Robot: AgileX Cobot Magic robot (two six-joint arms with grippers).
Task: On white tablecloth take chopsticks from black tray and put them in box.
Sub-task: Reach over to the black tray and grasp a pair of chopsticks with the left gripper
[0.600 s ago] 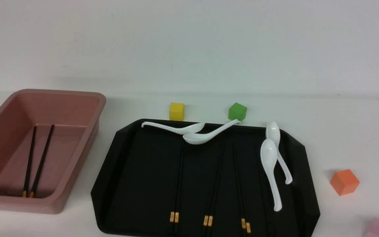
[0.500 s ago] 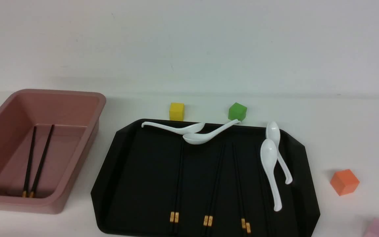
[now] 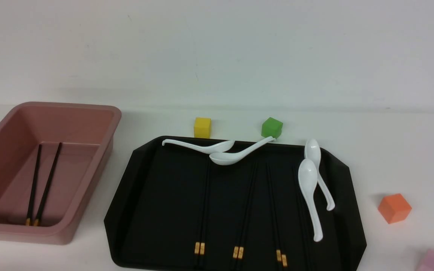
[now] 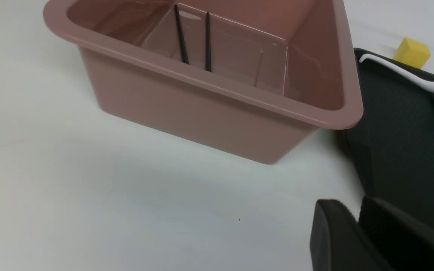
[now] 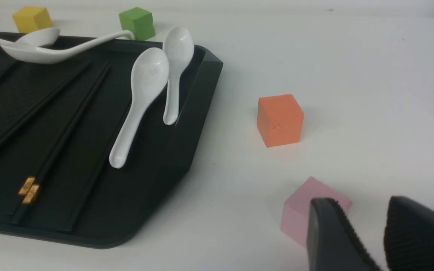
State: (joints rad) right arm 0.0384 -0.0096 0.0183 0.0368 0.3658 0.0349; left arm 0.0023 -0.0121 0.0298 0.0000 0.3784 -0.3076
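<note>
The black tray [image 3: 164, 195] lies on the white tablecloth [image 3: 390, 150] and holds three pairs of black chopsticks [image 3: 202, 210] with gold bands at the near end. The pink box [image 3: 70, 105] stands to the left of the tray with one pair of chopsticks [image 3: 40, 184] inside. Neither gripper shows in the front view. In the left wrist view my left gripper [image 4: 352, 205] is partly open and empty, above the cloth near the box [image 4: 202, 109] and the tray's edge [image 4: 398, 131]. In the right wrist view my right gripper [image 5: 364, 203] is open and empty, over the cloth to the right of the tray [image 5: 187, 113].
Several white spoons [image 3: 309, 188] lie on the tray's far and right parts. A yellow cube [image 3: 202, 127] and a green cube [image 3: 271, 127] sit behind the tray. An orange cube [image 3: 394, 207] and a pink cube [image 5: 300, 210] sit to the right, the pink one close to my right gripper.
</note>
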